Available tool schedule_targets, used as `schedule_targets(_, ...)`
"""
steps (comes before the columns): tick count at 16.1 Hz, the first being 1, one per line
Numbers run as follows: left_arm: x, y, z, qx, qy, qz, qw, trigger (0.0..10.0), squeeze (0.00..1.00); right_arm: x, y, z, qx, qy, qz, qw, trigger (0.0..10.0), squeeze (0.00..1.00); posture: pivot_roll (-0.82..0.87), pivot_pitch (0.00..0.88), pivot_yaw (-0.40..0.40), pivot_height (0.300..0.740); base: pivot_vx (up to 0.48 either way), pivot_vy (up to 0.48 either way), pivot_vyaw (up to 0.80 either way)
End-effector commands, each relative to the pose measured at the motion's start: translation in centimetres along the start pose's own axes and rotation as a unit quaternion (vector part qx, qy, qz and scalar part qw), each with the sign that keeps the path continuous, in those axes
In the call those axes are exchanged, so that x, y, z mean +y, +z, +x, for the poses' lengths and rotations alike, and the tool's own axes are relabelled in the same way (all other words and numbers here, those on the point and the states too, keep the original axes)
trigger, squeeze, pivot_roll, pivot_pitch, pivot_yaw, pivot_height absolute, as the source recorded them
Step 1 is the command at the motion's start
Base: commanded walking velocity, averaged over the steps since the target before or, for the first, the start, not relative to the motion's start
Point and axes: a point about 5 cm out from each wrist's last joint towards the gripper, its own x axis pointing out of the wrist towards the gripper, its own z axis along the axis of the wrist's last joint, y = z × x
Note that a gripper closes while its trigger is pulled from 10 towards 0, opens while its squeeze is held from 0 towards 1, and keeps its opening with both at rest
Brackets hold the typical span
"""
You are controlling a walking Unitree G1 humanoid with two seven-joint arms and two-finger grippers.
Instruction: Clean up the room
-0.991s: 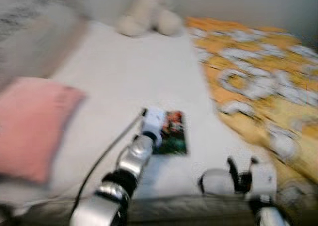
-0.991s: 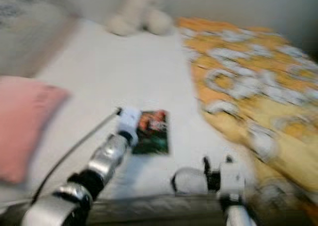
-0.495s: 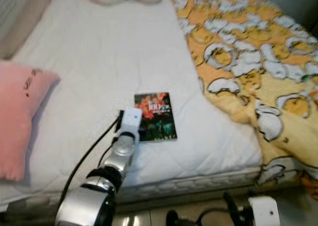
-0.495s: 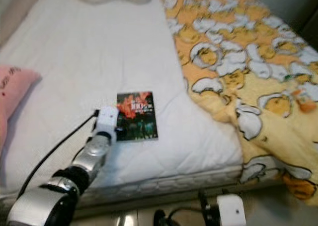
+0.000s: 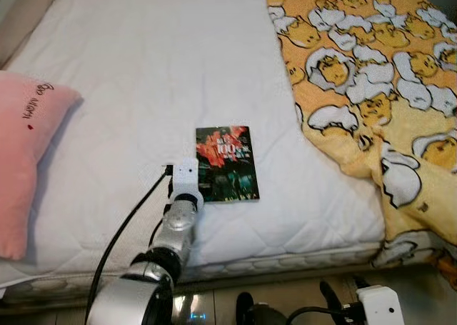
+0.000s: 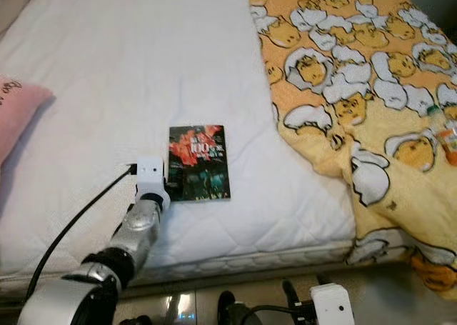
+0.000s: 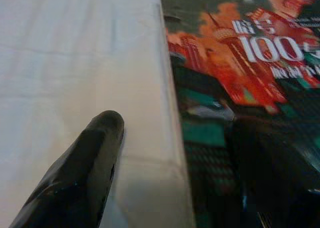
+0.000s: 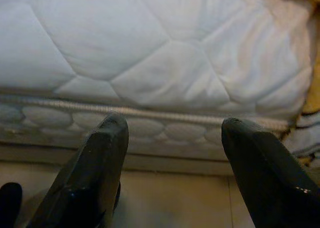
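Observation:
A paperback book [image 5: 226,162] with a red and dark green cover lies flat on the white mattress [image 5: 143,75], near its front edge. My left gripper [image 7: 180,130] is open at the book's left edge. One finger [image 7: 95,148] rests on the sheet beside the book [image 7: 240,87], and the other is a dark blur over the cover. From the head, the white wrist block [image 5: 185,179] hides those fingers. My right gripper [image 8: 172,133] is open and holds nothing. It hangs low in front of the mattress's quilted side [image 8: 165,62], above the floor.
A pink pillow [image 5: 28,153] lies on the bed at the left. A yellow blanket [image 5: 371,75] with a cartoon egg pattern covers the right side and hangs over the front corner. A black cable [image 5: 125,228] runs along my left arm. The floor [image 5: 214,303] shows below the bed.
The camera has steadied and tipped down, so the plush toys at the bed's head have left view. My left gripper stays at the book's edge. My right gripper now sits below the mattress edge.

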Motion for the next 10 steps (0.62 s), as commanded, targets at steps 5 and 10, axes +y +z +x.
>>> schedule_targets(5,-1.5,-1.9,-0.9,0.039,-0.043,0.023,0.998,10.0,0.00,-0.3,-0.8,-0.5,0.026,0.001,-0.016,1.000,10.0,0.00,-0.16,0.298,-0.085,0.740,0.000,0.000,0.00)
schedule_targets(10,-4.2,-4.7,-2.3,0.139,-0.102,-0.040,0.984,10.0,0.00,-0.6,-1.0,-0.5,0.035,-0.004,-0.017,0.999,10.0,0.00,-0.17,0.299,-0.084,0.740,0.000,0.000,0.00)
